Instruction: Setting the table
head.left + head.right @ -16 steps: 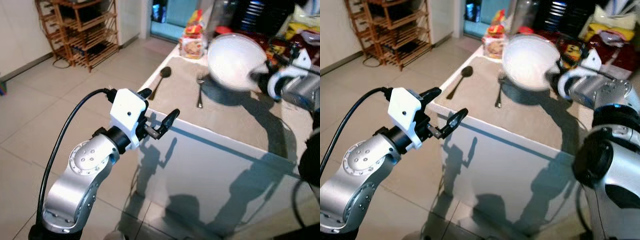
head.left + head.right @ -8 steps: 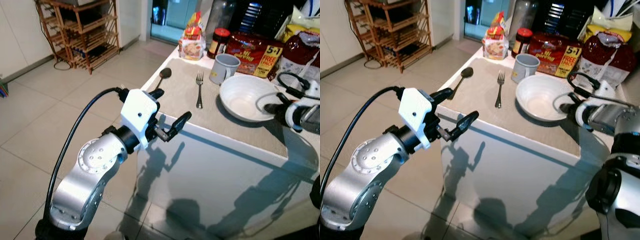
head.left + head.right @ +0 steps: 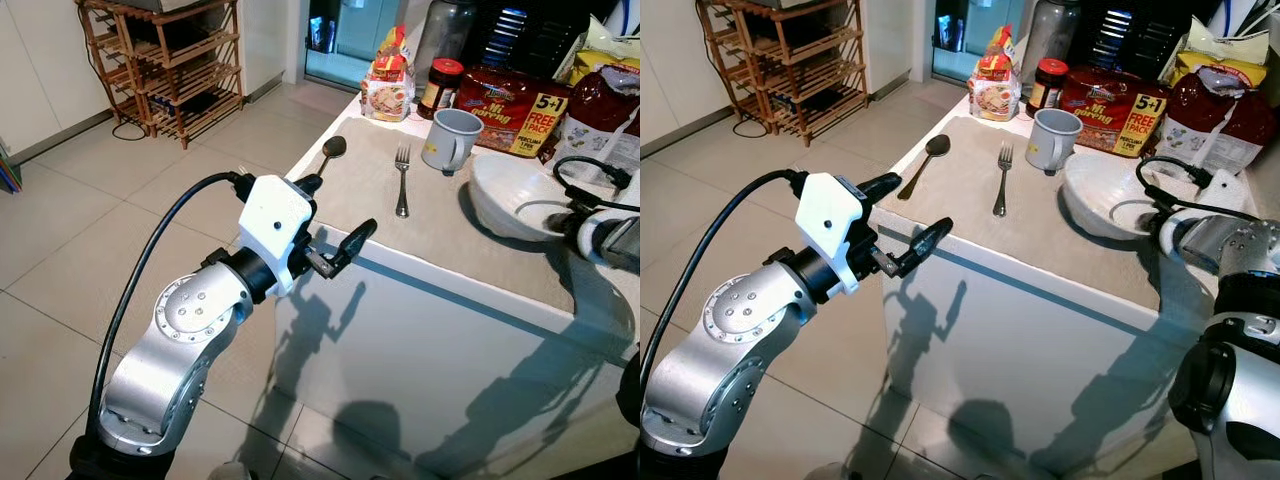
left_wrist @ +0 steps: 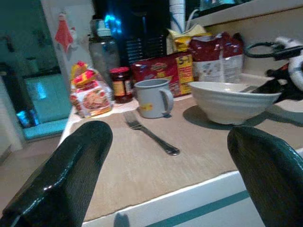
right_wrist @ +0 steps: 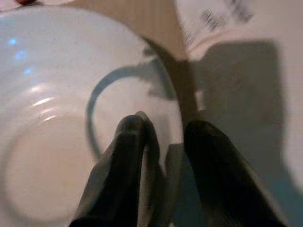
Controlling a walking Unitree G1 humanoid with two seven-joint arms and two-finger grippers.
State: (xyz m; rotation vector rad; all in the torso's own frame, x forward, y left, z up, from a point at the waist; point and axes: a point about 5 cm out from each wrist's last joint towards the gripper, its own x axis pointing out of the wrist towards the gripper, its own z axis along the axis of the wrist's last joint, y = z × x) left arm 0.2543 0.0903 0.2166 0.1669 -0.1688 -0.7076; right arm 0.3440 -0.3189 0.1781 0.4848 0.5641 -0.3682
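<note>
On bowl (image 3: pixel 505 195) rim, right tool (image 5: pixel 163 142)

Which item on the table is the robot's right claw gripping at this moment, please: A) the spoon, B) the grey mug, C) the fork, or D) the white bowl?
D: the right claw pinches the rim of the white bowl, one finger inside and one outside, while the fork, grey mug and spoon lie untouched.

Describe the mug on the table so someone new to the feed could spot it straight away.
Start at the white table with the beige mat, then go to the row of food packets along its far edge. Just in front of the red noodle pack stands the grey-blue ceramic mug, between the steel fork and the wide white bowl. It is the one upright cup with a handle.
</note>
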